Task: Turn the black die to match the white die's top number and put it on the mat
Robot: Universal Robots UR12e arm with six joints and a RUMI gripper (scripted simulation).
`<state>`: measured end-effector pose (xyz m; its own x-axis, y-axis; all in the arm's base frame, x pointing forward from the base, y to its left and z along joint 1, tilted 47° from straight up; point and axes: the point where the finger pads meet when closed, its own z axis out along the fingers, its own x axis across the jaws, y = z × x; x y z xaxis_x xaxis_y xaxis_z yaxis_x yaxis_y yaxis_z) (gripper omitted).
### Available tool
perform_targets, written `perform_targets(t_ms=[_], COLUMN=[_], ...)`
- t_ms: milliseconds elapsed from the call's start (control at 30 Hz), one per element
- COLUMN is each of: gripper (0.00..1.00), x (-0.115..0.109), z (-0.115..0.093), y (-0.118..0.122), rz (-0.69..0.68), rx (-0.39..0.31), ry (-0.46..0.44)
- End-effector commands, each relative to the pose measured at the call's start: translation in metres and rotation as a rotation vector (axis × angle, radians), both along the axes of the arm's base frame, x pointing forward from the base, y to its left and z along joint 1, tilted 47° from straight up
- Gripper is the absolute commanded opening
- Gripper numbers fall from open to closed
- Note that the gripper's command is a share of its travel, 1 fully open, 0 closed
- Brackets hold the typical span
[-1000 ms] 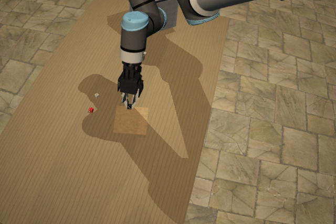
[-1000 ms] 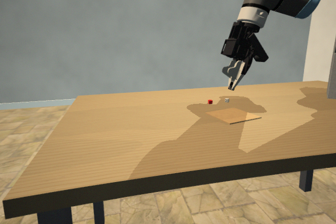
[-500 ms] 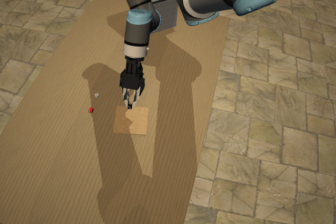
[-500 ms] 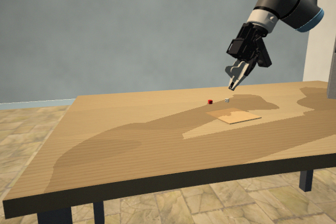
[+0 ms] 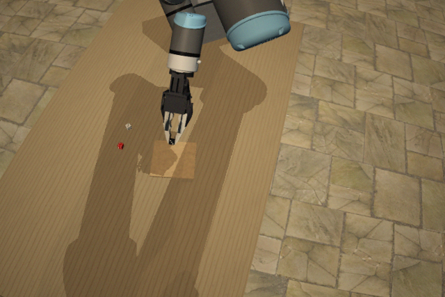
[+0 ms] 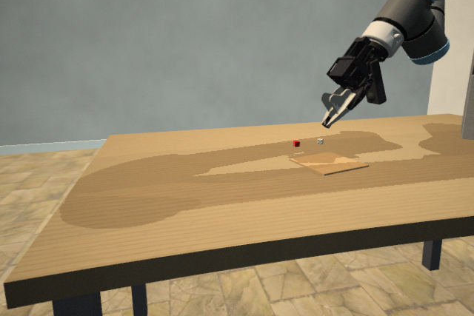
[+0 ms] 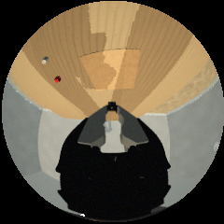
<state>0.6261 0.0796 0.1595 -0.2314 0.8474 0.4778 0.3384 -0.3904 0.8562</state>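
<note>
The long matt bench (image 6: 229, 205) shows fine wood grain. The thin square mat (image 6: 344, 169) looks like paler smooth wood. The black hand (image 6: 326, 124) looks like matt plastic.

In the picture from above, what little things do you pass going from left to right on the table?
Red die → white die → black die pinched in the gripper → far right edge of the mat.
</note>
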Motion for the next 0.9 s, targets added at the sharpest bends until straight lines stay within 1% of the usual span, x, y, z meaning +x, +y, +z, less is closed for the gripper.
perform_targets(t_ms=[0,467,867], gripper=[0.00,0.00,0.00], x=[0.0014,0.0004,-0.0008], z=[0.0000,-0.0016,-0.0021], y=[-0.0010,0.0001,0.0008], rz=[-0.040,-0.112,-0.136], rx=[0.019,0.054,0.069], ry=[-0.063,-0.193,-0.238])
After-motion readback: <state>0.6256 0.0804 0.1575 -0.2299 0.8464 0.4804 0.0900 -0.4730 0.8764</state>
